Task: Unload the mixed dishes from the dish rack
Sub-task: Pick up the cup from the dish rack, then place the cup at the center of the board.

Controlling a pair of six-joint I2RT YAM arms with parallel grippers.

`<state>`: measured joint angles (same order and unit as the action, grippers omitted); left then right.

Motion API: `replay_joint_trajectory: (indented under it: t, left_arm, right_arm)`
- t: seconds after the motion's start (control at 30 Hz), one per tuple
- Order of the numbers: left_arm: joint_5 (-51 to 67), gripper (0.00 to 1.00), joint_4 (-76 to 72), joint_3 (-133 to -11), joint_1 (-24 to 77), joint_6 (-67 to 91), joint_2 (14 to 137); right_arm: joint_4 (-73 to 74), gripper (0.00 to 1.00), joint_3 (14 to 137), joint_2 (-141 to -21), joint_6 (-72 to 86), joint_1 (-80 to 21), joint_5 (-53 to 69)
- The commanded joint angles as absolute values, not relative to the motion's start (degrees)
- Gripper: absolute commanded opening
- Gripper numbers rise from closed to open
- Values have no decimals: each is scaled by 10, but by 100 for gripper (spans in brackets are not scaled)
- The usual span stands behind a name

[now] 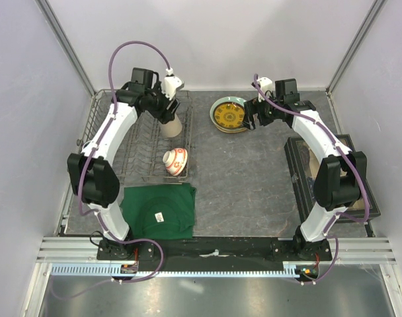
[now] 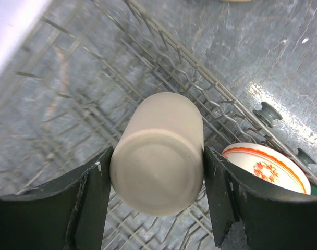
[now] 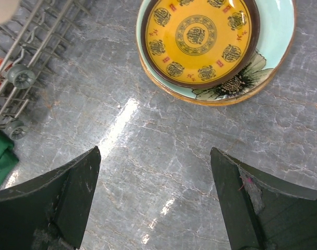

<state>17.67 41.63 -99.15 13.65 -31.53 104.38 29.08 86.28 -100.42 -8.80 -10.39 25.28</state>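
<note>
My left gripper (image 1: 166, 113) is shut on the tall beige cup (image 1: 172, 125), base toward the wrist camera (image 2: 158, 151), held above the grey wire dish rack (image 1: 131, 142). The small red-and-white bowl (image 1: 175, 161) lies in the rack's near right corner and shows in the left wrist view (image 2: 268, 166). The yellow-and-dark patterned plate (image 1: 229, 114) lies stacked on the pale teal plate (image 3: 276, 31) and the cream floral plate (image 3: 236, 86) on the table. My right gripper (image 1: 252, 117) is open and empty just right of the stack, with bare table between the fingers (image 3: 156, 198). The dark green mug is out of view.
A dark green folded cloth (image 1: 159, 211) lies in front of the rack. A black compartment box (image 1: 330, 175) sits at the right edge under the right arm. Grey walls enclose the table on three sides.
</note>
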Motion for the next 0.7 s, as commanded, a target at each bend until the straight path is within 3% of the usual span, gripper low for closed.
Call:
replay_joint_trajectory:
  t: [0.0,0.33,0.67]
  left_arm:
    - [165,1,439,-1055,138,-316,968]
    - [349,2,398,-1032,105,-149,861]
    - [540,2,136,-861,66,141,771]
  right_arm:
    - [260,93,867,-977,-73,-105,291]
    - [173,93,876,-977,30,-106,428]
    - [-74,88,845,-973,239,-113,564]
